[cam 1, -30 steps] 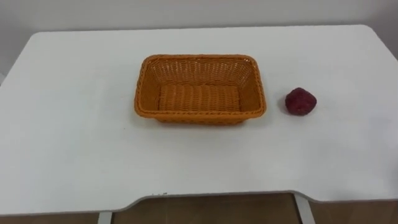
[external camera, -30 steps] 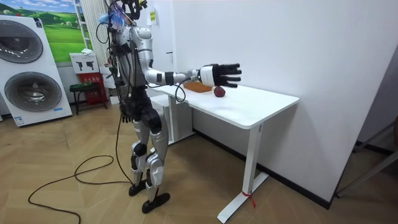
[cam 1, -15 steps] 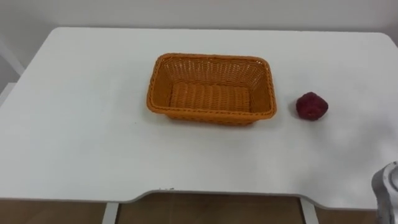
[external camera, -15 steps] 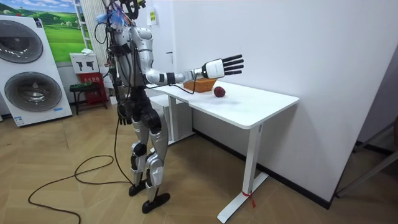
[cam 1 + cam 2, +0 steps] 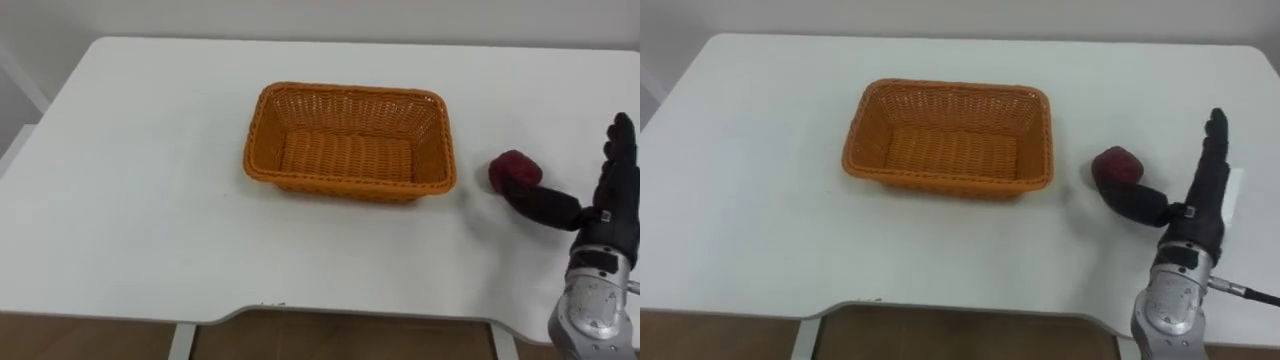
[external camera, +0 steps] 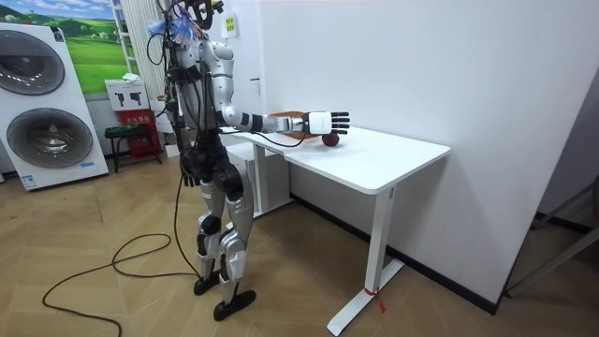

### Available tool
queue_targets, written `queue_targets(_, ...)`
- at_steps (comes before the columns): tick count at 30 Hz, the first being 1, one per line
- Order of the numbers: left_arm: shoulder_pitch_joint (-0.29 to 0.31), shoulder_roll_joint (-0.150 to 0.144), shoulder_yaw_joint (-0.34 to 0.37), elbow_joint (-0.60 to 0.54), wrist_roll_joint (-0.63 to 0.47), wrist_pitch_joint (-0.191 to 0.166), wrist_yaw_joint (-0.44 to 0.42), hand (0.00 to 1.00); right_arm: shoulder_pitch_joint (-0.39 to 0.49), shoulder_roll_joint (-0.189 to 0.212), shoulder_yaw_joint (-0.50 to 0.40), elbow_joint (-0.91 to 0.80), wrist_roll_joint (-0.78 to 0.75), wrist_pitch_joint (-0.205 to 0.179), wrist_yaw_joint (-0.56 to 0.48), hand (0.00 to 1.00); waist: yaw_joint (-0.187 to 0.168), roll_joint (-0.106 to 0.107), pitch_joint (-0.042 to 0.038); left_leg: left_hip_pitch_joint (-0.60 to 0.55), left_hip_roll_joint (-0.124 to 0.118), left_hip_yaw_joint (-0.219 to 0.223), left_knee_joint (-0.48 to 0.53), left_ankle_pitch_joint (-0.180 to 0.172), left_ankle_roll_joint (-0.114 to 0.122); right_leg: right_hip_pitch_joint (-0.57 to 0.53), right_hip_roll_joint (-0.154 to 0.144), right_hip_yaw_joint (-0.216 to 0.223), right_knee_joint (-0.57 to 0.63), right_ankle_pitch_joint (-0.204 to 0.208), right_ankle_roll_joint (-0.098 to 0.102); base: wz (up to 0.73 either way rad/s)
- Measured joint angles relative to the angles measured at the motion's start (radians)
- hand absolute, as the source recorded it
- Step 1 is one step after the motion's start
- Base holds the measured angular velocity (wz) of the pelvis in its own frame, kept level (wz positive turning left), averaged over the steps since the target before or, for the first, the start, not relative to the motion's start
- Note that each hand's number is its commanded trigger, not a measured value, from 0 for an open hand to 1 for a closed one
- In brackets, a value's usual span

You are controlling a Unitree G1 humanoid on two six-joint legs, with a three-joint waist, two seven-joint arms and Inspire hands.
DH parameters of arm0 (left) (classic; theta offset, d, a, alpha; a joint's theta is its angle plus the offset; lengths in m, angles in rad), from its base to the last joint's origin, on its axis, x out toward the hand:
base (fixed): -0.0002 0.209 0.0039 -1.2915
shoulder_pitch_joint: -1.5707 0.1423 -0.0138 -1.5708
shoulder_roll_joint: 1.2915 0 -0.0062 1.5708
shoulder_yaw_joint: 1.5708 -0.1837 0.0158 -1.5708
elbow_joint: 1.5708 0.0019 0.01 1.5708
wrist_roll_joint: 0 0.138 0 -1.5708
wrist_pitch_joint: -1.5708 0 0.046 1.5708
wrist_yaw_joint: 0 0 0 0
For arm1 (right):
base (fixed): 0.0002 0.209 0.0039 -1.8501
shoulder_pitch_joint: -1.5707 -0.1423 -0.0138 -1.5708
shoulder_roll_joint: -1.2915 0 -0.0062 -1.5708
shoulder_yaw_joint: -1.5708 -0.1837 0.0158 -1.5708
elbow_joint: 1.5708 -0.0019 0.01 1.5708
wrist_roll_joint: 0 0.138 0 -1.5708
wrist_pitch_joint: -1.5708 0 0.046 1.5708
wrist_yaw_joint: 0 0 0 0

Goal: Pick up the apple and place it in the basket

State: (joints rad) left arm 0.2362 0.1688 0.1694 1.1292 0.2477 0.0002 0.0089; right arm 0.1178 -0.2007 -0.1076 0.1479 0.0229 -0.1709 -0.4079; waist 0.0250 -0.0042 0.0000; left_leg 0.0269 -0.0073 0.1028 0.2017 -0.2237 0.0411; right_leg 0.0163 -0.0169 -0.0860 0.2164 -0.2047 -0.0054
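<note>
1 right hand (image 5: 608, 215) hovers near the desk's (image 5: 150, 200) right edge, fingers straight, thumb spread out to the dark red apple (image 5: 515, 168) beside the orange wicker basket (image 5: 350, 92); left hand (image 6: 188, 174) hangs low.

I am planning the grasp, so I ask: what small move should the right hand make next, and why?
Probably move the right hand slightly left and curl its fingers round the apple: the hand is open just right of the apple, which lies on the table beside the empty basket.
</note>
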Motion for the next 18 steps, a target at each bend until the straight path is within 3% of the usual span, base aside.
queue_targets(11, 0.004, 0.001, 0.0, -0.008, -0.001, 0.0, -0.003, 0.0, -0.015, -0.006, 0.0, 0.127, -0.03, 0.004, 0.122, 0.0, 0.007, -0.008, 0.0001, 0.003, 0.001, -0.003, 0.002, 0.001, 0.0, 0.01, 0.0, -0.004, -0.012, 0.007, -0.001, 0.0)
queue_targets(14, 0.002, 0.002, 0.0, -0.007, -0.002, 0.0, -0.004, 0.0, -0.036, -0.03, -0.001, 0.169, -0.031, 0.03, 0.142, 0.0, 0.004, -0.012, 0.0028, 0.002, 0.001, -0.007, 0.003, 0.001, 0.001, 0.01, 0.0, -0.004, -0.012, 0.009, -0.001, 0.0)
queue_targets(18, 0.004, 0.002, 0.005, -0.005, 0.001, 0.001, -0.022, 0.0, -0.067, -0.082, -0.003, 0.215, -0.031, 0.032, 0.159, 0.0, 0.007, -0.017, 0.0053, 0.006, 0.0, -0.012, 0.003, 0.001, 0.001, 0.018, -0.001, -0.006, -0.015, 0.01, 0.0, 0.02)
